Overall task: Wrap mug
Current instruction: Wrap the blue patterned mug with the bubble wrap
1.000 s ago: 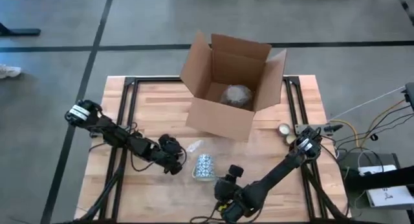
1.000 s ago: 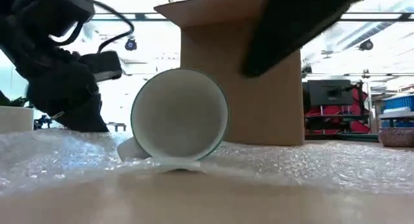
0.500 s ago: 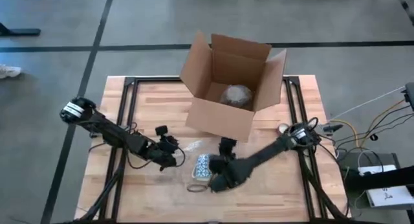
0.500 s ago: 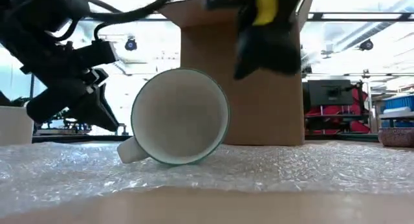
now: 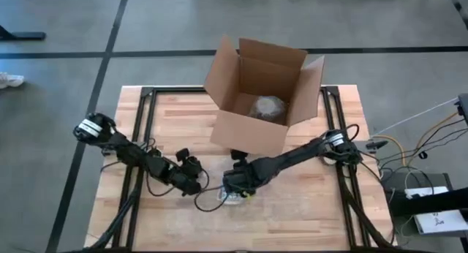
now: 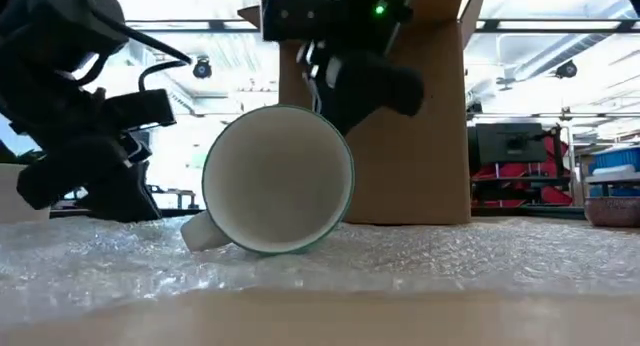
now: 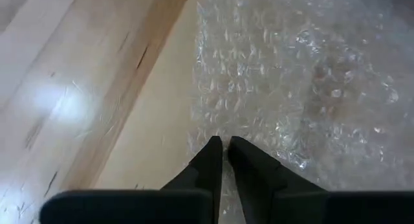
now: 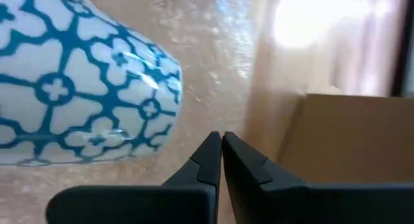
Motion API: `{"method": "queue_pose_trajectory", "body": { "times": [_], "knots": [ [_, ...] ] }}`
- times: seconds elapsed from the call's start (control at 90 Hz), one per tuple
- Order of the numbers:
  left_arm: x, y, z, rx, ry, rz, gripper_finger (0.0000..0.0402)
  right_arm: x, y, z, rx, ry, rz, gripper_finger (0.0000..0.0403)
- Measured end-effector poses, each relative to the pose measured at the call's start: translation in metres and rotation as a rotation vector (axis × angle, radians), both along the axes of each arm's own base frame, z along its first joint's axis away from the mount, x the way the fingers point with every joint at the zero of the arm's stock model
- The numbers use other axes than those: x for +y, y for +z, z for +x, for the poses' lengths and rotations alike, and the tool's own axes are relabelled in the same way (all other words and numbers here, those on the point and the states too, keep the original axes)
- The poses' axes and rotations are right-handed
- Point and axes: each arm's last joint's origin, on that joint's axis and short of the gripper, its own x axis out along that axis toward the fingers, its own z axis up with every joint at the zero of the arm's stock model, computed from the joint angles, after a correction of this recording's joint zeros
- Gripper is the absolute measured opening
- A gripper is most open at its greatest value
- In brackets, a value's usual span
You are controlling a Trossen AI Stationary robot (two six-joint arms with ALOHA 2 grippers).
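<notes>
The mug (image 6: 278, 180) lies on its side on bubble wrap (image 7: 310, 81). The right claw (image 8: 221, 141), clenched empty, hovers just behind the mug; the left claw (image 7: 225, 144), clenched, pins the wrap's edge beside the mug.

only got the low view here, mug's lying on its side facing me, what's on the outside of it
Observer: The mug has a blue lattice pattern on white; the right wrist view shows it.
Operator: left hand open or shut
Observer: The left hand is shut, tips at the edge of the bubble wrap.
Operator: and the right
Observer: The right hand is shut too, beside the mug's base.
Operator: anything in the box
Observer: From above, the box holds a rounded wrapped bundle.
</notes>
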Motion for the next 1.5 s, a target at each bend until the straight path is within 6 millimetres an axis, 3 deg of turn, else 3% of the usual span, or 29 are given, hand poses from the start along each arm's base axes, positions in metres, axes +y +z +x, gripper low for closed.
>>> {"method": "queue_pose_trajectory", "body": {
  "times": [0.333, 0.6, 0.722, 0.8, 1.0, 1.256, 1.389, 1.5],
  "knots": [
    [0.002, -0.001, -0.002, 0.03, -0.018, 0.063, 0.0022, 0.009, -0.002, 0.011, -0.07, 0.108, 0.124, 0.0],
    [0.003, 0.003, -0.004, 0.012, 0.012, 0.035, 0.0022, 0.017, 0.004, 0.009, -0.09, 0.143, 0.086, 0.0],
    [0.002, 0.018, -0.004, -0.014, 0.053, -0.048, 0.0029, 0.021, 0.018, -0.013, -0.037, 0.048, -0.097, 0.0],
    [0.0, 0.036, -0.002, -0.062, 0.041, -0.09, 0.0038, 0.019, 0.029, -0.03, 0.026, -0.034, -0.118, 0.0],
    [0.007, 0.058, -0.013, -0.121, 0.031, -0.071, 0.0078, 0.003, 0.022, -0.083, 0.143, -0.271, -0.079, 0.0],
    [0.017, 0.049, -0.023, -0.126, 0.084, -0.063, 0.0157, -0.02, 0.011, -0.15, 0.084, -0.381, 0.091, 0.0],
    [0.025, 0.043, -0.004, -0.264, 0.034, -0.157, 0.0194, -0.031, -0.002, -0.159, -0.065, -0.372, 0.253, 0.0001],
    [0.038, 0.034, 0.011, -0.268, -0.02, -0.225, 0.0214, -0.043, -0.011, -0.157, -0.169, -0.384, 0.384, 0.0017]
  ]
}}
